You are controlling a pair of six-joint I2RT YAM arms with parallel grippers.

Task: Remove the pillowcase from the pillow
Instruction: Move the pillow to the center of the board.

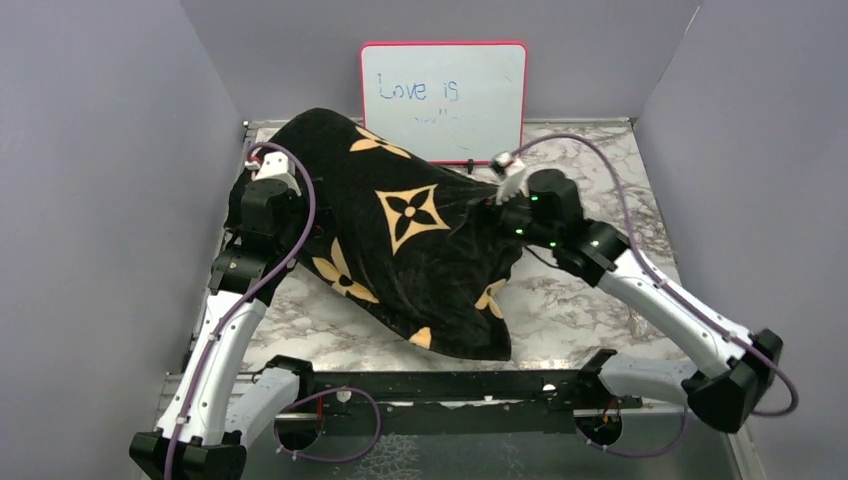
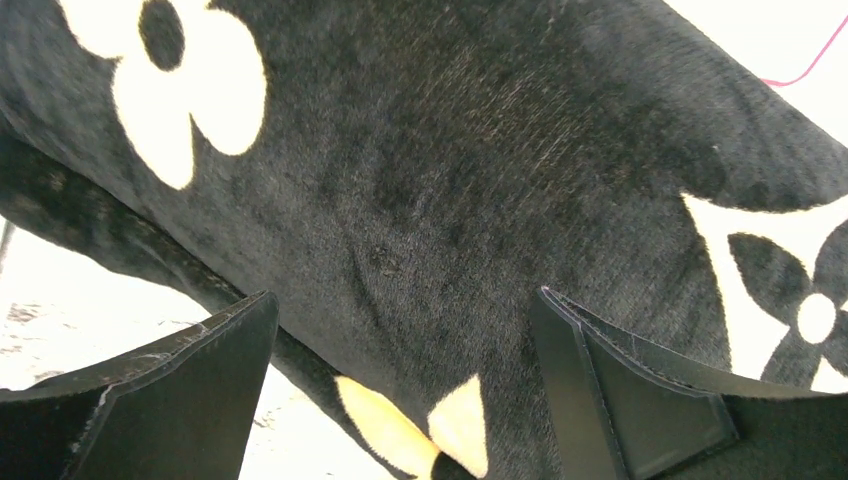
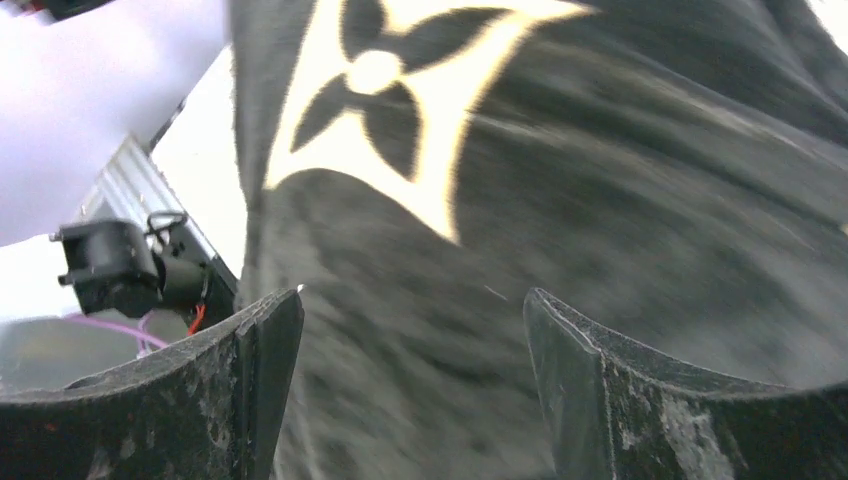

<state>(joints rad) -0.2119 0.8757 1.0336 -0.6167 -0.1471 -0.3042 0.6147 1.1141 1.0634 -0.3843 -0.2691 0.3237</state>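
The pillowcase (image 1: 400,240) lies as one dark, bulging mass on the marble table (image 1: 590,300). Its long axis runs on a diagonal, from close to the far-left corner down toward the middle of the near edge. No white of the pillow shows in any view. It is presumably wholly inside the sleeve, and I cannot tell which end holds the opening.

The two arms flank this diagonal. The left gripper (image 2: 405,300) is at the left flank near the far end. Its fingers are spread wide, and the velvety cloth fills the space ahead of and between them with nothing pinched. The right gripper (image 3: 412,295) is at the opposite flank, about halfway along and just in front of the pink-framed whiteboard (image 1: 443,100). Its fingers are also parted around fabric and clamp nothing, though that view is blurred.

So the cloth lies straight ahead of each gripper, and neither arm has a reach advantage. The near end, toward the near edge of the table, looks flatter and limper than the rest — possibly loose sleeve beyond the cushion. If so, the coming pull would need to run along the diagonal rather than across it, with one gripper pinning the bulk while the other draws cloth lengthwise — a judgement, not a certainty.
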